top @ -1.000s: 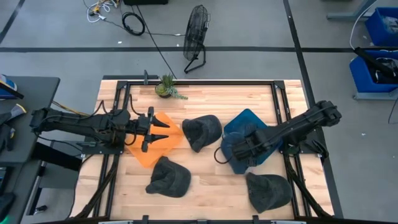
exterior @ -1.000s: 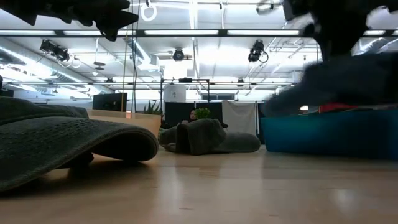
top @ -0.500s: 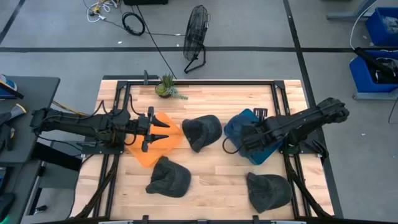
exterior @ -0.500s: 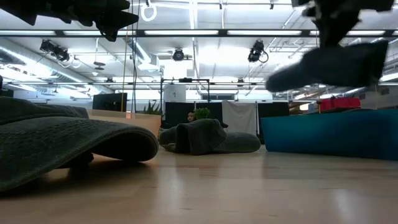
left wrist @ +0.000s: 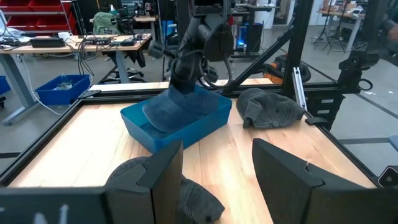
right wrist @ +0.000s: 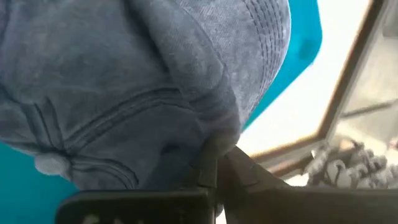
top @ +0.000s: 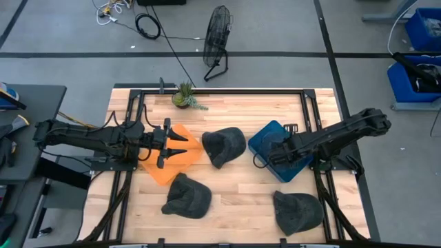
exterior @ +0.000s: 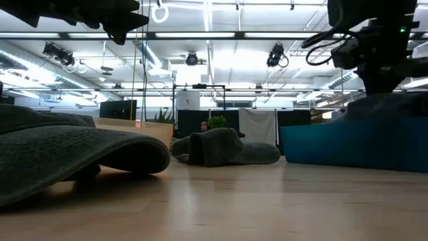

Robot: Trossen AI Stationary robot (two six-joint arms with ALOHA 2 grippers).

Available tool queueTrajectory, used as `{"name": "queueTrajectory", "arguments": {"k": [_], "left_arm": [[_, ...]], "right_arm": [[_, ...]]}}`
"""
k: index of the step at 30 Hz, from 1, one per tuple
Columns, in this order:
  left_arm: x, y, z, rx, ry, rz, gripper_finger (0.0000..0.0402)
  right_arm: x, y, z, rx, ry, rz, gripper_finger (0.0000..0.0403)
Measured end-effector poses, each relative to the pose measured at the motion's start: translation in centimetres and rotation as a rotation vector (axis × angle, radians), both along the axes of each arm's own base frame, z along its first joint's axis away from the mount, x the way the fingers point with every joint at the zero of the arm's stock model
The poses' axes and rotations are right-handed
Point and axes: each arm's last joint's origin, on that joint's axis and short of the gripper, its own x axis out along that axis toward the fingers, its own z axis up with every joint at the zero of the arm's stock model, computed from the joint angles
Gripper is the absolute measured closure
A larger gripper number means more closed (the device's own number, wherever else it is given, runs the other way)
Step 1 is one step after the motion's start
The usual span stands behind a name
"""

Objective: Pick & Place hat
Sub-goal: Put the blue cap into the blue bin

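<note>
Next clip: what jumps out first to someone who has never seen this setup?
The right pincer is shut on a blue-grey hat, holding it in the blue bin on the table's right side. Three dark hats lie loose: one at centre, two near the front edge. The left pincer hangs open over an orange bin on the left.

The hat [right wrist: 143, 81] is faded blue stitched cloth, matt, lying in a smooth, glossy blue plastic bin [left wrist: 186, 124]. The surface [top: 234, 200] is pale planked wood with a slight sheen.
</note>
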Motion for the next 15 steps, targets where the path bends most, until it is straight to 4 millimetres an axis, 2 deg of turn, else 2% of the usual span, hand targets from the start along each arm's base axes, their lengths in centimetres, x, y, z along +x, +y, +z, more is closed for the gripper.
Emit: {"name": "queueTrajectory", "arguments": {"k": [6, 15], "left_arm": [[0.0, 0.0, 0.0, 0.0, 0.0, 0.0, 0.0203], [0.0, 0.21, 0.0, 0.006, -0.001, 0.072, 0.0203]], "right_arm": [[0.55, -0.08, -0.48, 0.013, -0.07, -0.022, 0.0379], [0.37, -0.28, -0.49, 0.036, -0.066, -0.096, 0.031]]}}
